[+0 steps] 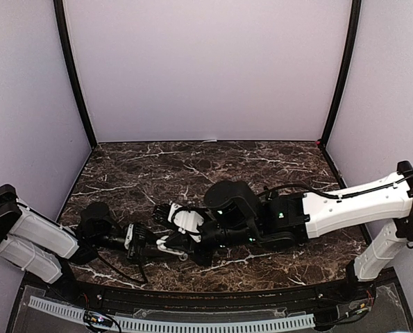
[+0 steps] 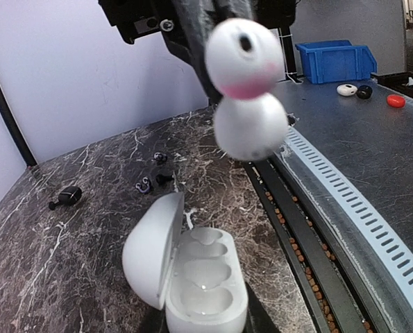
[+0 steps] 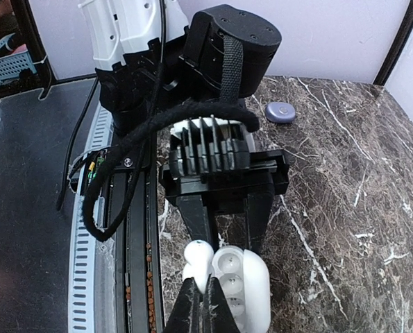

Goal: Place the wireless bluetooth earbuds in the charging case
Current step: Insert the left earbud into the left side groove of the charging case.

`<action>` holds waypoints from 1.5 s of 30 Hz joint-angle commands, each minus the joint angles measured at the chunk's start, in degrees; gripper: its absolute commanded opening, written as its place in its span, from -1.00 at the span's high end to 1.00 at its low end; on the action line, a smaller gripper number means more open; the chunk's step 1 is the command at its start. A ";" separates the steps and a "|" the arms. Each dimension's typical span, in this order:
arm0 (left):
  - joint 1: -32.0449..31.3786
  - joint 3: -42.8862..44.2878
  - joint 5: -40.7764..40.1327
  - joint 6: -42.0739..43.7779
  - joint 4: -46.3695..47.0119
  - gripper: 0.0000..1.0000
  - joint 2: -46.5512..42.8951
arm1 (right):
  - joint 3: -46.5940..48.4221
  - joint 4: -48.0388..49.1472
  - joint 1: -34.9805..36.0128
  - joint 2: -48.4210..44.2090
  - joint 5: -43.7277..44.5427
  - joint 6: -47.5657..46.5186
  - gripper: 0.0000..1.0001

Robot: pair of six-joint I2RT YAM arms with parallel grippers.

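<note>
A white charging case (image 2: pixel 205 286) stands open, lid (image 2: pixel 150 250) swung to the left, its wells empty. My left gripper (image 2: pixel 206 322) is shut on its base; its dark fingers (image 3: pixel 200 215) flank the case (image 3: pixel 251 281) in the right wrist view. My right gripper (image 3: pixel 203 298) is shut on a white earbud (image 3: pixel 200 263) and holds it just beside the case's open wells. That earbud (image 2: pixel 244 90) hangs blurred above the case in the left wrist view. In the top view both grippers meet near the table's front (image 1: pixel 166 239).
Dark earbuds (image 2: pixel 69 195) (image 2: pixel 162 179) and a small purplish one (image 2: pixel 145 184) lie on the marble behind the case. A closed purple case (image 3: pixel 280 112) lies farther back. A slotted cable track (image 2: pixel 345 208) runs along the table's near edge. A blue bin (image 2: pixel 334 61) stands off the table.
</note>
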 commanded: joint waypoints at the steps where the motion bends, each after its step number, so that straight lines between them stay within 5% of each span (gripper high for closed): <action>1: -0.20 1.05 -1.35 0.31 -1.39 1.00 -0.21 | 3.29 -2.70 1.60 3.05 5.08 -1.05 1.00; 28: -0.20 1.18 -1.31 0.22 -1.85 1.00 -0.13 | 8.46 -9.28 4.88 10.32 21.09 -3.02 1.00; 42: -0.21 1.31 -1.44 0.09 -2.12 1.00 -0.08 | 9.12 -9.27 5.80 10.56 24.72 -3.93 0.76; 45: -0.20 1.39 -1.35 0.05 -2.03 1.00 0.04 | 6.90 -6.12 5.82 8.45 23.67 -4.57 0.56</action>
